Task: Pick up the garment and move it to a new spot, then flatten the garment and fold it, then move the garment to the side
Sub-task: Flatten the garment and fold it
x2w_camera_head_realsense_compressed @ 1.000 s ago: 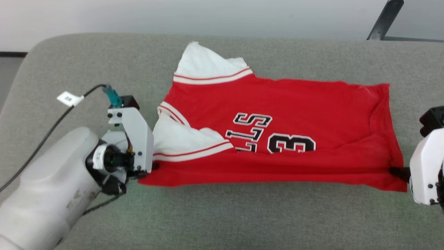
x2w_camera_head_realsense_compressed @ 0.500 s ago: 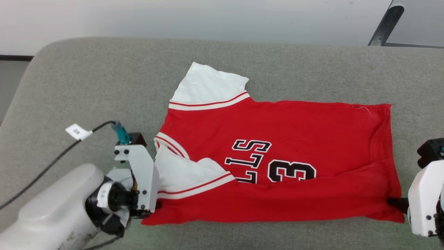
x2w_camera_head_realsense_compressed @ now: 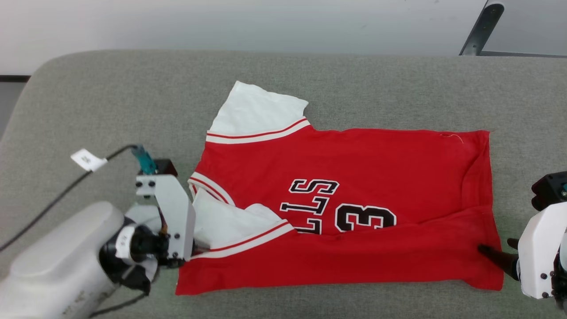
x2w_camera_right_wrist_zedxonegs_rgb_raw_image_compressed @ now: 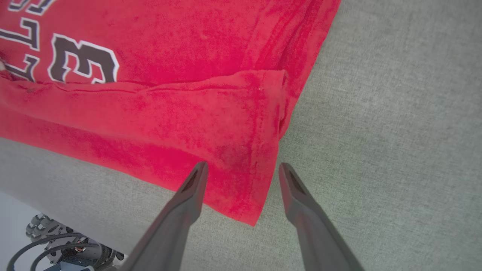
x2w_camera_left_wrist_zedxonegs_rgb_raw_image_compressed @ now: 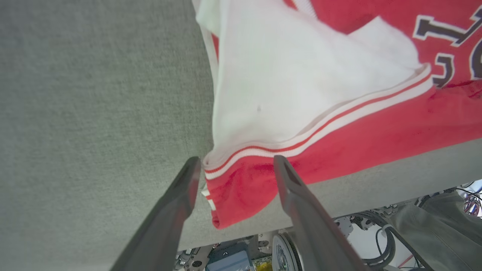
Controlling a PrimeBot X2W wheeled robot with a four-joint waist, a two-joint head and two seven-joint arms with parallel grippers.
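Observation:
The garment, a red jersey with white sleeves and black lettering, lies flat on the grey cushion, its near edge folded up over the number. My left gripper is at its near left corner. In the left wrist view that gripper is open, its fingers either side of the striped sleeve seam of the garment. My right gripper is at the near right corner. In the right wrist view it is open over the hem corner of the garment, gripping nothing.
The cushion's front edge runs just below the garment, with the robot's base beneath it. A black cable with a white tag trails from the left wrist. A dark metal leg stands at the back right.
Both grippers have opened and let go of the garment's near corners, which now rest on the cushion. The head camera has shifted slightly.

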